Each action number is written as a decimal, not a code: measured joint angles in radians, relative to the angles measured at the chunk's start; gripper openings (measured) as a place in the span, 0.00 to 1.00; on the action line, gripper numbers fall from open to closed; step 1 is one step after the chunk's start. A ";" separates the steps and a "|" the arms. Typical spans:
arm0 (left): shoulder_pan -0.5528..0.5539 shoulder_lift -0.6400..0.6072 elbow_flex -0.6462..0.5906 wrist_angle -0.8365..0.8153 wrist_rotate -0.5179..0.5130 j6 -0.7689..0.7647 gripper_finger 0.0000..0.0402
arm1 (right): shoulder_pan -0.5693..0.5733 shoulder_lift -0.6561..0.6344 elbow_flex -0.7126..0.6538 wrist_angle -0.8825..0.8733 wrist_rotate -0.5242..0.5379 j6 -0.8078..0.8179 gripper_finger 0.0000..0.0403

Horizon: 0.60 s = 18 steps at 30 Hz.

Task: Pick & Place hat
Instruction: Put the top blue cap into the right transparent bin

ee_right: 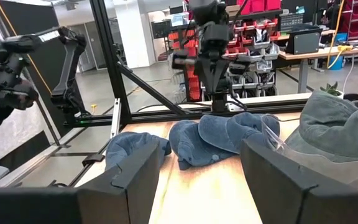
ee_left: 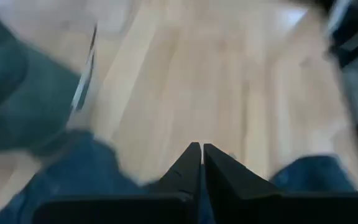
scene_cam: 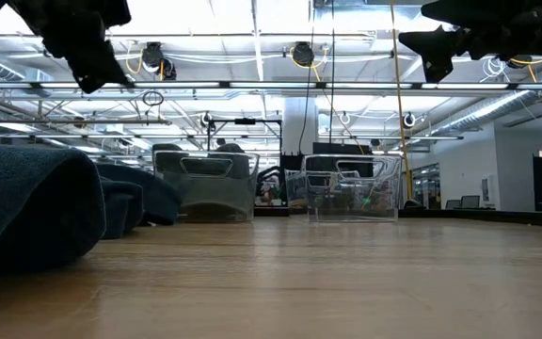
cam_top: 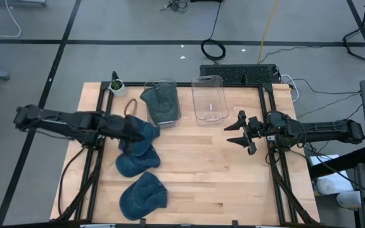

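Left gripper (cam_top: pixel 146 130), centre-left of high view, fingers pressed together on nothing above pile of blue fabric hats. You have yet to grip a blue hat, lift straight, clear pile, carry toward clear plastic bin (cam_top: pixel 209 98). Right gripper (cam_top: pixel 241 132) waits spread, centre-right.

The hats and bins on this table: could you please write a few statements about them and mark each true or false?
1. A grey-green hat lies in the left bin. True.
2. The right bin holds a hat. False: it is empty.
3. The left pincer is over the blue hats. True.
4. The right pincer grips a hat. False: it is open, holding nothing.
5. A small plant stands at the table's corner. True.
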 joint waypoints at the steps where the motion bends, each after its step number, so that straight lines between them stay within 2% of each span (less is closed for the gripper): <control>1: -0.019 0.033 0.025 -0.053 -0.029 -0.019 0.06 | 0.000 0.000 0.000 0.000 0.000 0.000 0.52; 5: -0.068 0.180 0.148 -0.292 -0.130 -0.078 0.06 | 0.000 0.000 0.000 -0.003 0.002 0.003 0.52; 11: -0.082 0.347 0.287 -0.442 -0.180 -0.239 0.08 | 0.000 0.000 0.000 -0.003 0.005 0.000 0.52; 14: -0.069 0.406 0.324 -0.549 -0.211 -0.326 0.13 | 0.000 0.000 0.000 -0.003 0.006 -0.001 0.52; 18: -0.041 0.461 0.333 -0.670 -0.204 -0.432 0.23 | 0.000 0.001 0.000 -0.003 0.006 -0.003 0.52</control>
